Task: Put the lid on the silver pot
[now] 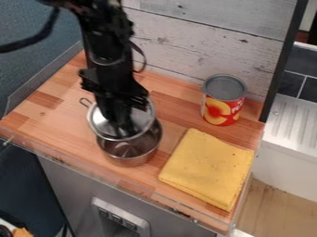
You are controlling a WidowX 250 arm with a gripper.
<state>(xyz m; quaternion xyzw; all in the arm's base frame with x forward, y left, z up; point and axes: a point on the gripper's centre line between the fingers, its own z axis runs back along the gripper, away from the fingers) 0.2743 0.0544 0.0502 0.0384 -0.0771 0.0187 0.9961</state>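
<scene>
The black gripper (pixel 123 128) hangs down over the left-centre of the wooden counter, its fingers shut on the lid at its middle, where they hide the knob. The round silver lid (pixel 101 121) lies over the back-left part of the silver pot (pixel 129 156), off-centre from it. The pot's front and right side stay uncovered, and part of its shiny inside shows. I cannot tell whether the lid's edge touches the pot's rim. A small wire loop (pixel 85 102) sticks out left of the lid.
A red and yellow can (pixel 221 109) with a grey top stands at the back right. The folded yellow cloth (pixel 208 167) lies right of the pot. A clear low edge (pixel 133 187) runs along the counter's front, and a whitish plank wall (pixel 204 41) rises behind.
</scene>
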